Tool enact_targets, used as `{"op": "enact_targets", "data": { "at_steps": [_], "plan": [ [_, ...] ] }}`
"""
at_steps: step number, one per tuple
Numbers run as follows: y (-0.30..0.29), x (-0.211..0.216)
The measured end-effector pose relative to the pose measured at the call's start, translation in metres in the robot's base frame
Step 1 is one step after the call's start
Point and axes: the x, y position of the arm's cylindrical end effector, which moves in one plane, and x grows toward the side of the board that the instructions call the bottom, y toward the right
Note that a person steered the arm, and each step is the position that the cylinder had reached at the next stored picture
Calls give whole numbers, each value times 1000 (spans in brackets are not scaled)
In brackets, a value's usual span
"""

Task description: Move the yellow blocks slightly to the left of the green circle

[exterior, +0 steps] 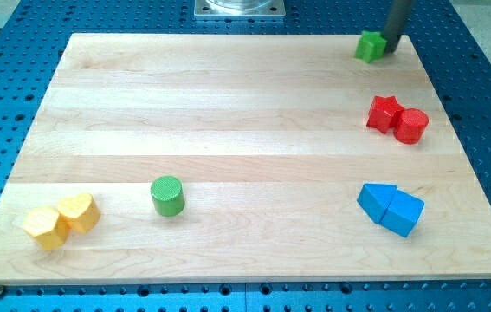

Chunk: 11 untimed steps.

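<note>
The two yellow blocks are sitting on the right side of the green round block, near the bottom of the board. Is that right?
Not quite. The camera view shows the two yellow blocks on the view's left of the green circle, not its right. They do sit near the bottom of the board, touching each other.

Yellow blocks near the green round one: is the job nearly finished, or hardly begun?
It looks nearly done: the two yellow blocks sit touching each other to the view's left of the green cylinder, with bare board between. Nothing is being pushed there now; my tip is at the view's top right beside a green star. What may remain is nudging the yellow pair closer.
</note>
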Motion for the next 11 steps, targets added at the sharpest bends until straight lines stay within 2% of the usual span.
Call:
{"op": "enact_targets", "data": {
  "at_steps": [1,2,3,4,6,7,9,10,11],
  "plan": [
    [12,1],
    [15,53],
    [-54,64],
    [-139,122],
    [-144,313],
    [-216,348],
    [-468,386],
    [-532,375],
    [-493,361]
  ]
}}
